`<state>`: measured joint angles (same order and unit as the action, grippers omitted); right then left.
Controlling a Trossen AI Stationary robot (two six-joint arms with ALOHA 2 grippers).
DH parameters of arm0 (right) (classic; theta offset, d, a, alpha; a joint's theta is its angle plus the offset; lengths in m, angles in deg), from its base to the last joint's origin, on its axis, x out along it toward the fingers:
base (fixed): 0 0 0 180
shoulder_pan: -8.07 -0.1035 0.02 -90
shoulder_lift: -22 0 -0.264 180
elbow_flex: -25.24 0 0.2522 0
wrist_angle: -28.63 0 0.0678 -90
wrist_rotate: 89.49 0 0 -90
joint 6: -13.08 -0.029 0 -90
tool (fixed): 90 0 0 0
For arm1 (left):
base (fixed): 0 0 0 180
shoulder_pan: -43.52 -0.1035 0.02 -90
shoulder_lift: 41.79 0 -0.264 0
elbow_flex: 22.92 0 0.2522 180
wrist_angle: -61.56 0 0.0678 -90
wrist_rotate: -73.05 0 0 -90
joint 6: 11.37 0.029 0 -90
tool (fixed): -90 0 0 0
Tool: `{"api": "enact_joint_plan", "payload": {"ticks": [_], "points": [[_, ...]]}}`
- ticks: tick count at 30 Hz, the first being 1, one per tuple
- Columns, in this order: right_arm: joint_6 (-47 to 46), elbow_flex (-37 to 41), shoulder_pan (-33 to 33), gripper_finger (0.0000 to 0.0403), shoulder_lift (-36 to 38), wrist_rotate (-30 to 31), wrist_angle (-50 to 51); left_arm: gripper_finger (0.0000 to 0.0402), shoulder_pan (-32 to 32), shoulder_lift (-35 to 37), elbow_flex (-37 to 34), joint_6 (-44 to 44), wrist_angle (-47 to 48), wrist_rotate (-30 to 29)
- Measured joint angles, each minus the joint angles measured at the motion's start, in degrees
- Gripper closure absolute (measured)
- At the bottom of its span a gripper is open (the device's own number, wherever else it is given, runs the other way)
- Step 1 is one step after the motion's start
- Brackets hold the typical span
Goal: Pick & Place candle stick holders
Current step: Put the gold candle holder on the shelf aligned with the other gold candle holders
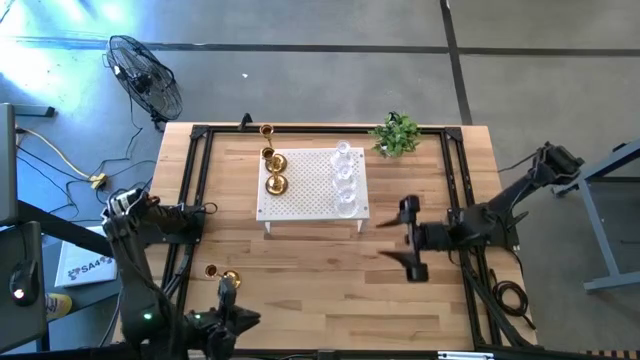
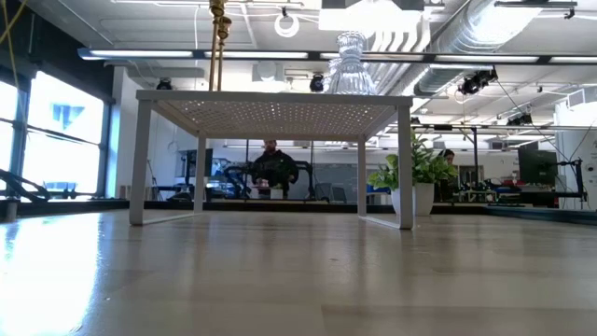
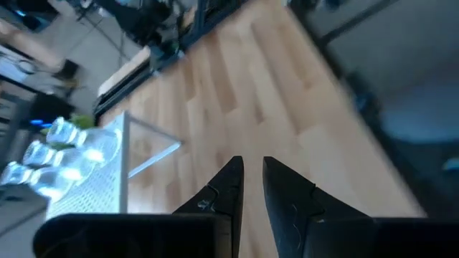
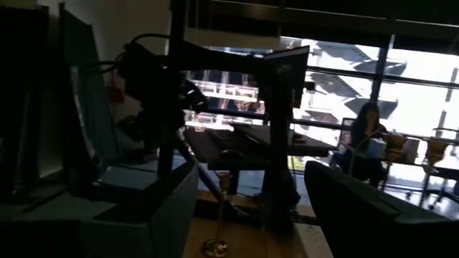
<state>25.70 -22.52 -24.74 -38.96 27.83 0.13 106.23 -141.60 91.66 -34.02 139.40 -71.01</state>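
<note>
- Left gripper: sits at the near table edge, fingers drawn narrow with a slim gap, nothing between them in the left wrist view.
- Brass candle stick holder: stands upright on the table, just beside the left gripper's tips, its long axis vertical.
- White perforated stand: stands well beyond the left gripper, carrying more brass holders and glass holders.
- Right gripper: waits spread wide and empty, beside the stand.
- Judgement: the left arm is far nearer the holder standing on the table.
</note>
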Motion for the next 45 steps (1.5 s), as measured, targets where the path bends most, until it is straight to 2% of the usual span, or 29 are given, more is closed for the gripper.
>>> {"api": "enact_joint_plan", "payload": {"ticks": [3,5,9,12,17,21,26,31,33,38,45], "points": [[-0.04,-0.02,-1.58,0.0155,-0.70,-3.98,0.07,0.0351,0.11,0.02,5.16,-0.32,0.26,3.27],[-0.05,-0.02,-2.52,0.0154,-1.30,-3.98,0.16,0.0351,0.56,0.02,8.47,-3.13,2.29,7.48],[-0.11,-0.02,-3.45,0.0153,-2.48,-3.36,1.36,0.0351,1.16,0.13,13.91,-15.40,10.19,22.25],[-0.12,-0.01,-3.71,0.0155,-3.14,-3.28,1.84,0.0351,2.14,0.02,14.40,-26.71,15.88,32.39],[-2.08,-0.02,-3.68,0.0153,-3.18,-2.74,3.15,0.0351,5.64,-0.07,9.74,-42.78,18.94,37.79],[-2.10,-0.02,-3.68,0.0155,-3.18,-1.82,3.46,0.0351,9.68,0.02,4.90,-50.83,18.35,36.97],[-2.10,-0.02,-3.68,0.0153,-3.18,-0.78,3.56,0.0351,15.24,-0.02,-2.62,-58.84,18.19,30.32],[-2.12,-0.02,-3.62,0.0156,-3.18,-0.72,3.92,0.0351,16.54,0.02,-9.66,-66.88,17.62,23.50],[-2.12,-0.02,-3.62,0.0157,-3.18,-0.72,4.02,0.0351,16.52,0.22,-11.64,-67.21,18.11,21.55],[-2.25,-0.02,-3.62,0.0157,-3.18,-0.74,4.12,0.0351,15.38,-0.09,-14.29,-66.51,18.79,25.70],[-2.56,-0.02,-3.60,0.0158,-3.18,-0.71,4.72,0.0351,13.76,-0.09,-11.41,-59.81,19.00,26.76]]}}
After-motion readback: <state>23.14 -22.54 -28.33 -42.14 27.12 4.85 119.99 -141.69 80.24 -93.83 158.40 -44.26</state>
